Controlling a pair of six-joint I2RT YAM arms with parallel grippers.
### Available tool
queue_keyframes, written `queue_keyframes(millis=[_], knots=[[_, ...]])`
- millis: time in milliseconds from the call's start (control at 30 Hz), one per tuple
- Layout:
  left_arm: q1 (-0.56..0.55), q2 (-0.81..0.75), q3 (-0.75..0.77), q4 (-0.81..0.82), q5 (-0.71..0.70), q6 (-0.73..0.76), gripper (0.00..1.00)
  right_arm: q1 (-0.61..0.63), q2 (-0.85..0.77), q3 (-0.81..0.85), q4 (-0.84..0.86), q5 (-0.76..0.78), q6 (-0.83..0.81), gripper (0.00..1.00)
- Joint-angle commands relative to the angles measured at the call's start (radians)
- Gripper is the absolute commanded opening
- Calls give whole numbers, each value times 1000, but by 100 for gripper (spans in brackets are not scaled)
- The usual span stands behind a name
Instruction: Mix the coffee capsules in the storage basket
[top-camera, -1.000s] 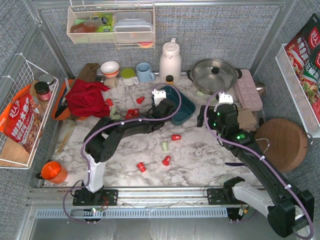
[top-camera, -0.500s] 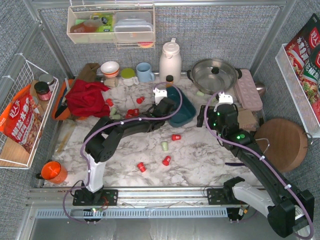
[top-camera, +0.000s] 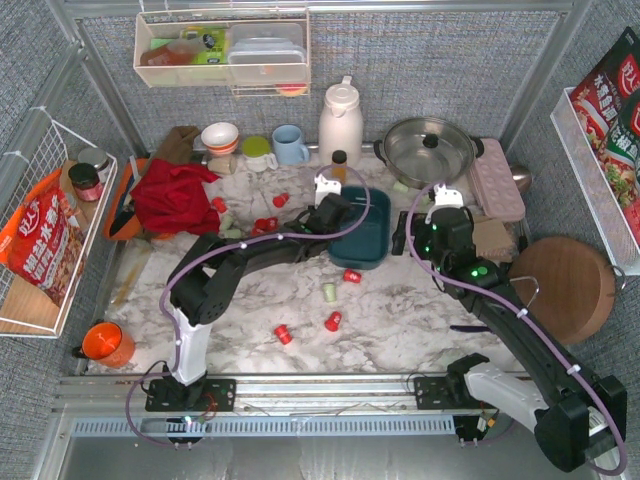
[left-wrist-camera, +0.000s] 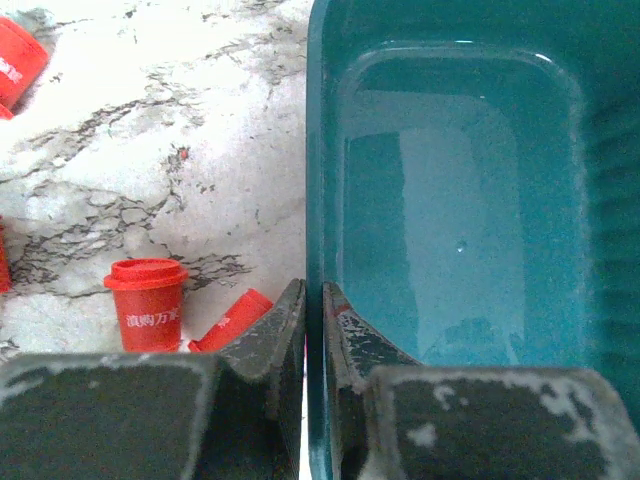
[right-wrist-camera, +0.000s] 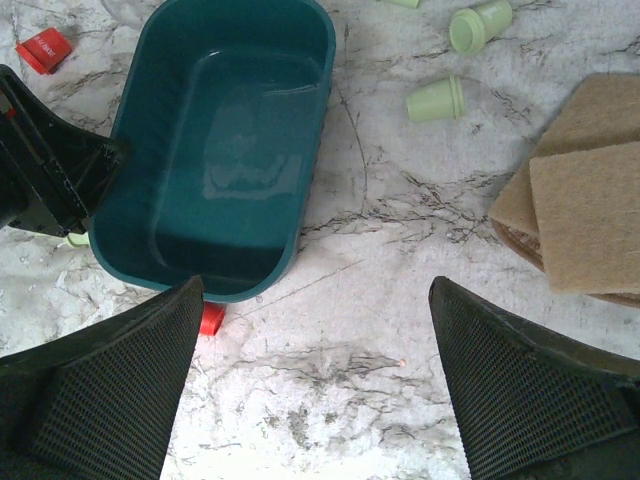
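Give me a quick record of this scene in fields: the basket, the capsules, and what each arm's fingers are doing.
basket: teal, on the table, nothing inside
capsules: red and green, scattered on the table, all outside the basket
left fingers: shut on the basket's wall
right fingers: open, above the table beside the basket, holding nothing
progress: no capsules in the basket yet

Kitchen setting, marble counter (top-camera: 400, 320), pot (top-camera: 428, 150), thermos jug (top-camera: 340, 122)
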Motion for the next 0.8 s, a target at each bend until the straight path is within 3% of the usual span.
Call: queue_keyframes(millis=[0, 500, 767], knots=[[2, 2, 31, -53, -21, 100, 19, 1, 7, 6, 14, -8, 0, 99], [8, 20, 29, -86, -49, 210, 24, 4, 30, 14, 10, -16, -5, 99], [15, 28, 59, -156, -106, 146, 27, 8, 43, 17, 8, -19, -6, 99]])
